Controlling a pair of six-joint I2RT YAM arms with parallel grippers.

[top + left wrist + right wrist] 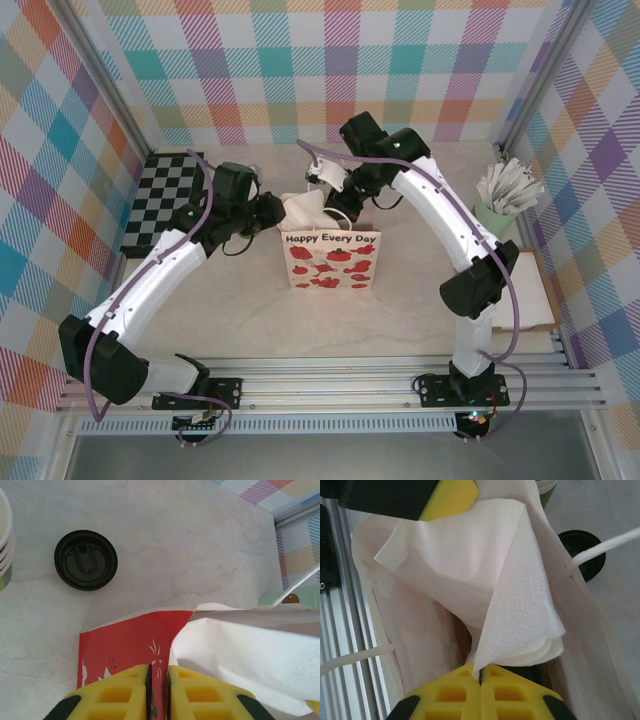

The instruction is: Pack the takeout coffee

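Left claw (158,680) pinching rim of red-and-white paper gift bag (130,645), holding mouth open; right claw (481,672) clamping white paper napkin (520,605) over opening — loose black coffee cup (86,560) lid sitting outside on pale tabletop (200,540)

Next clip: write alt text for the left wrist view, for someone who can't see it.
The left end effector pinches the rim of a red bag, a white napkin sticking out of it on the right. Beyond, on the pale table, lies a loose round black lid, with a cup stack at the left edge.
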